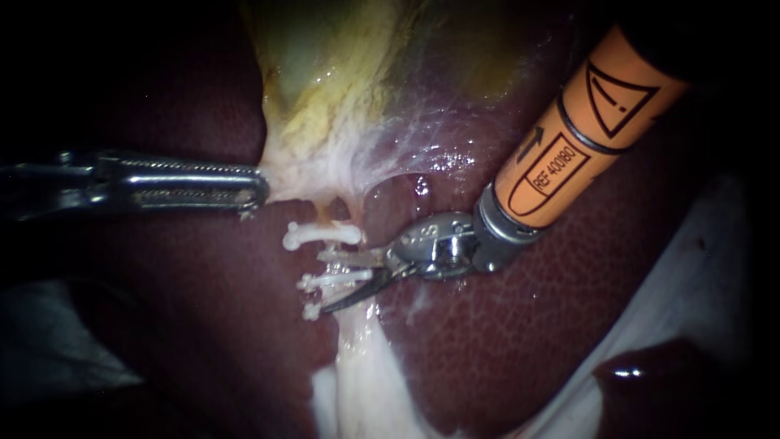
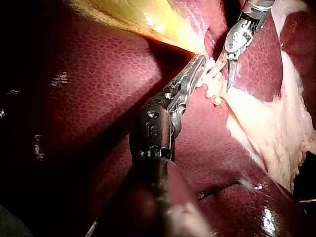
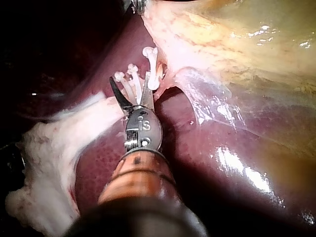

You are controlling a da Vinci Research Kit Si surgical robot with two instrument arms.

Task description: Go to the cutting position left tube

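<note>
Right instrument [image 1: 323, 283], orange shaft entering from the upper right of the endoscope frame. Its blades stand apart and grip nothing, with tips pointing toward frame left.

Clipped tube [image 1: 327, 214]: centre of frame, running top to bottom from the pale lower edge of the gallbladder [image 1: 325, 81] to the white tissue at bottom centre, over dark liver [image 1: 203, 325]. I see only this one tube bearing clips.

Three white clips cross it: top clip [image 1: 321, 236], middle clip [image 1: 335, 279], lowest clip [image 1: 311, 310].

Key relation: the blades lie across the tube's long axis, roughly square to it. The upper blade sits in the gap between the top and middle clips. The lower blade curves below the middle clip, so that clip lies between the blades. The right wrist view agrees, with clips directly ahead of the blades and one in the opening.

Judgement: the tube is at the tips, not away from them. What remains is a small shift along the tube toward frame top, so the blades bracket bare tube rather than a clip.

Left instrument [image 1: 257, 188], from frame left, is just above and left of the top clip. Its jaws are closed with the tip pinching the gallbladder's pale edge, as far as I can tell. The right instrument is nearer the tube.
</note>
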